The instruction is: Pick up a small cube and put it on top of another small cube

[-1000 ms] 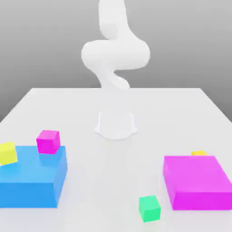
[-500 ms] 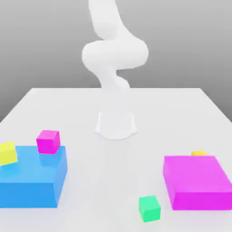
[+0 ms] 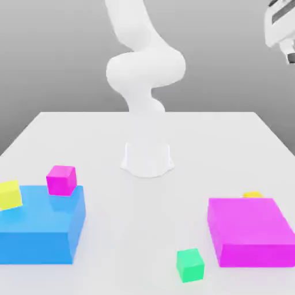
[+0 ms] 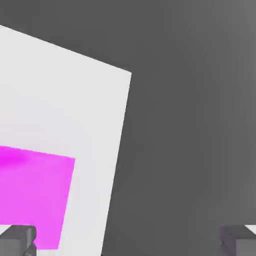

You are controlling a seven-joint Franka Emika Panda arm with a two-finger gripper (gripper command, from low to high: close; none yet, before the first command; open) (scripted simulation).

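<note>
small cube [image 3: 252,195]: golden-yellow, on the table just behind the far edge of the big magenta block, toward the exterior view's right. Mostly hidden by the block, only its top sliver shows. Contact with the block: cannot tell.
big magenta block [image 3: 250,230]: flat on the table, front right in the exterior view. In the hand view [image 4: 31,197] one corner of it shows below the camera.
gripper [image 4: 127,240]: jaws spread wide, nothing between them, nothing held. Two dark fingertips [image 4: 18,240] sit far apart at the frame edge in the hand view. In the exterior view the hand [image 3: 281,26] is high at the upper right, well above the table and well apart from every cube.
green cube [image 3: 190,265]: small, on the table near the front, just off the magenta block's front corner, not touching.
big blue block [image 3: 40,230]: front left in the exterior view.
lemon-yellow cube [image 3: 10,194]: small, on the blue block's top, at its left edge, slightly tilted.
small magenta cube [image 3: 61,180]: at the blue block's far edge, seems to rest on top.
table [image 3: 150,129]: white, arm base [image 3: 147,157] stands mid-table.
</note>
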